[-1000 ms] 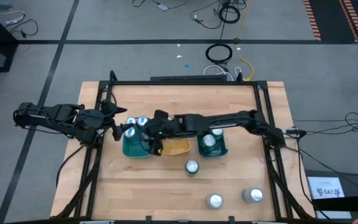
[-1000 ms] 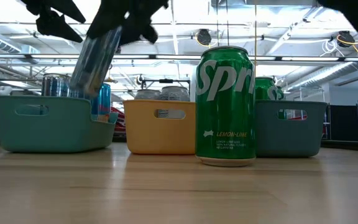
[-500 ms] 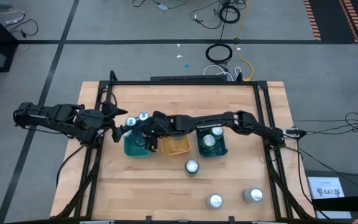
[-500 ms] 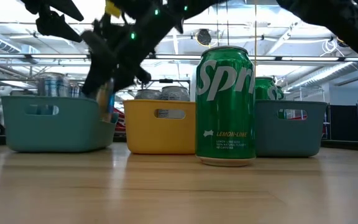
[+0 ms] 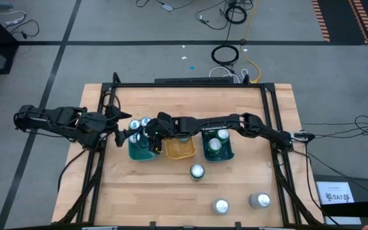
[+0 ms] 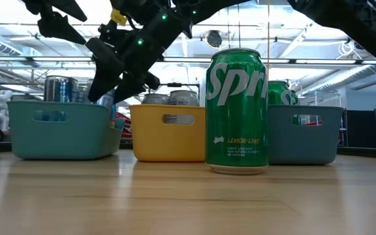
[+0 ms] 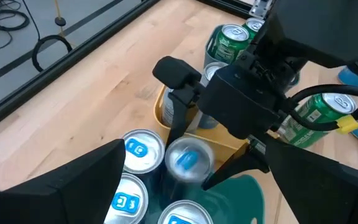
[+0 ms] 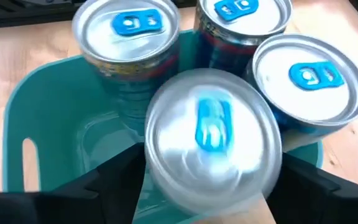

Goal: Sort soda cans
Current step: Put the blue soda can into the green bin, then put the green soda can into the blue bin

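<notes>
- I am seeing the left end effector (image 5: 117, 132) hovering at the tabletop's (image 5: 171, 198) left edge, just beside the teal tray (image 5: 139, 152), its fingers (image 7: 73, 180) spread and holding nothing.
- I am reaching the right arm across the trays; the right end effector (image 5: 147, 131) is letting go of a blue-tabbed can (image 8: 211, 135) inside the teal tray, next to three blue cans (image 8: 128, 37) standing there.
- The yellow tray (image 5: 180, 151) is holding silver cans (image 6: 172, 98).
- The dark-green tray (image 5: 218, 152) is holding green cans (image 5: 214, 145).
- One green can (image 6: 236, 111) is standing upright in front of the trays.
- Two more cans (image 5: 222, 206) are sitting near the front right corner.
</notes>
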Controlling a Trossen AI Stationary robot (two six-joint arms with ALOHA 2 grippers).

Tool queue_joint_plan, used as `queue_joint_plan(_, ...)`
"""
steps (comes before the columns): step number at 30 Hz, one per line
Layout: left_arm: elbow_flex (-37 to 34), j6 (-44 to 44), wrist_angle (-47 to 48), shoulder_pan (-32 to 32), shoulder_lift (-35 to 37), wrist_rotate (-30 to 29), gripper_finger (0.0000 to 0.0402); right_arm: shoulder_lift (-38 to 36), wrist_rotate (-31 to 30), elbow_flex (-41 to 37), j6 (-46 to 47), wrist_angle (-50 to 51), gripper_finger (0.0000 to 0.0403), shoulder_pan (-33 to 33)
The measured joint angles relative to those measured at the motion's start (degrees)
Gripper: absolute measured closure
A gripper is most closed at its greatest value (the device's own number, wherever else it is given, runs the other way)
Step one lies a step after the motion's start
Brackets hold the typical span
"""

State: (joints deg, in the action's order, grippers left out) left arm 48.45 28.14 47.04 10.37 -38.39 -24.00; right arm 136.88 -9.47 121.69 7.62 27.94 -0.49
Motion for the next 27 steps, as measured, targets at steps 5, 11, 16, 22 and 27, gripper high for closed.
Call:
queue_joint_plan(5,0.0,0.0,0.0,0.0,0.0,0.0,0.0006,-0.7,0.3,0.7,0.0,1.4,0.0119,0.0)
queue_joint_plan(11,0.0,0.0,0.0,0.0,0.0,0.0,0.0006,-1.1,0.4,7.8,0.3,11.5,0.0121,0.0)
queue_joint_plan(16,0.0,-0.1,0.1,0.0,0.0,-0.1,0.0006,-3.6,0.5,12.5,5.4,24.6,0.0121,0.0)
queue_joint_plan(22,0.0,0.0,0.0,0.0,-0.6,-0.6,0.0006,-10.6,-3.8,12.0,15.7,39.7,0.0122,0.9)
queue_joint_plan(27,0.0,0.0,-0.1,0.0,-1.8,-1.3,0.0006,-15.0,-12.3,12.0,24.0,57.1,0.0122,4.6)
